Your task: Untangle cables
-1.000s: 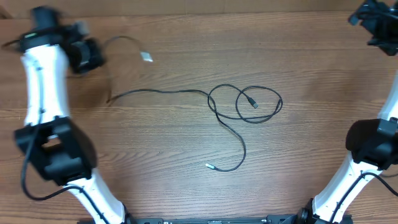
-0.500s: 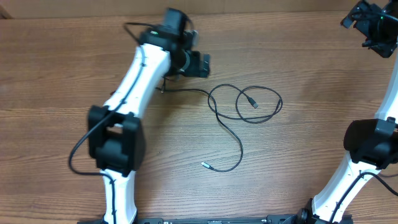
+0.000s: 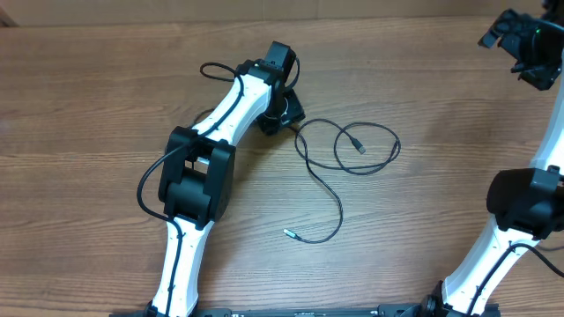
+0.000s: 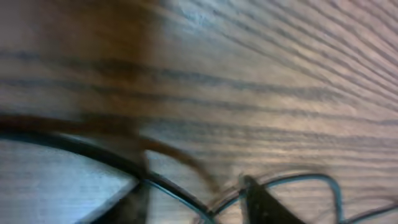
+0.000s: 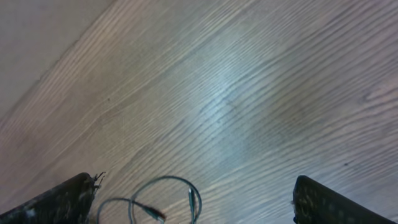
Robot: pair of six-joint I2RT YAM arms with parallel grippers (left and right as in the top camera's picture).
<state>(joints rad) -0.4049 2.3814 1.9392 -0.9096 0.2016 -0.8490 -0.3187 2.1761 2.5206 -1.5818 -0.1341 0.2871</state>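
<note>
A thin black cable [image 3: 342,204] lies on the wooden table, with overlapping loops mid-table and a tail ending in a small plug [image 3: 286,232]. Another plug [image 3: 359,143] lies inside the loops. My left gripper [image 3: 284,113] is low over the cable just left of the loops. In the left wrist view its fingers [image 4: 196,202] are apart, with the cable [image 4: 177,194] running between them; the view is blurred. My right gripper [image 3: 513,40] is raised at the far right corner. It is wide open [image 5: 196,183] and empty, and the cable loops [image 5: 191,198] show far below it.
The wooden table [image 3: 423,229] carries only the cable. The left arm [image 3: 198,176] stretches diagonally from the front left to the middle back. A thin black wire loop [image 3: 211,69] shows beside its upper link.
My left arm has swung from the far left corner to the middle of the table. The cable's left end has shifted right and is now partly under the arm. The right arm has barely moved.
</note>
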